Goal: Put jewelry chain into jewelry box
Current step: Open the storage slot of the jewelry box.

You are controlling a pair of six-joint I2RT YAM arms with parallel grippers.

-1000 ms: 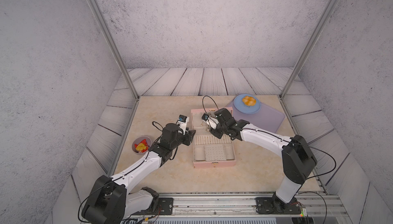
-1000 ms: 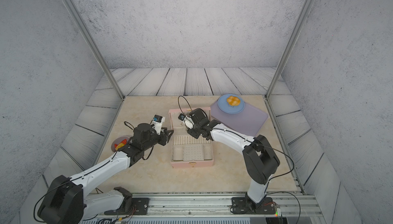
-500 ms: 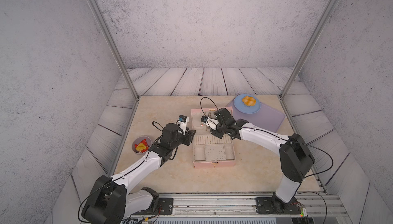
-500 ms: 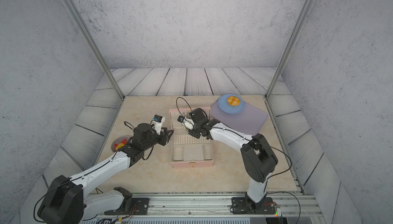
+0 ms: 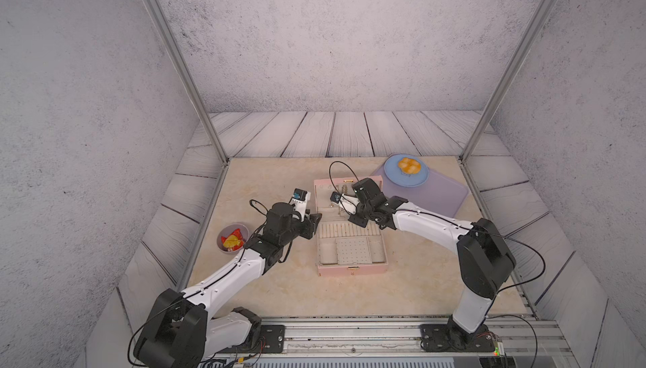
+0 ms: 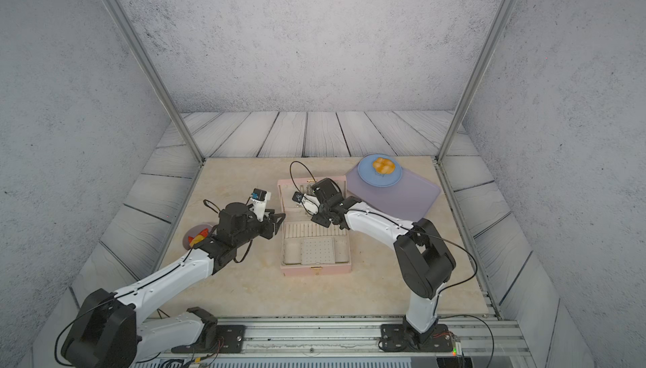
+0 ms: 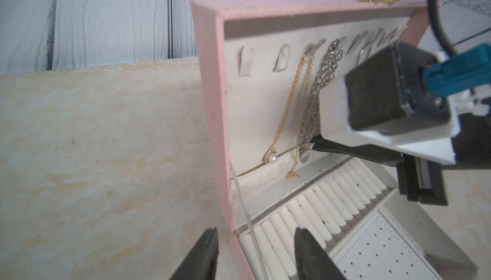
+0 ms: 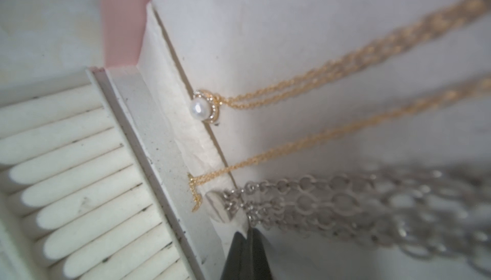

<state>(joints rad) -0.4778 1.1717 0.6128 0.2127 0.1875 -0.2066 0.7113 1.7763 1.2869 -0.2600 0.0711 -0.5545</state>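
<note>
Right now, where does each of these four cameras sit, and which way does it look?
Top views: one twin-eyed head high above the arms' bases, looking down; in both top views the left arm, right arm and jewelry box show.
Left wrist: on the left arm, facing the box's open lid; its open left gripper shows.
Right wrist: on the right arm, close to the lid's lining and silver chain; its shut right gripper shows.
Shared: both wrist views show the pearl pendant.
</note>
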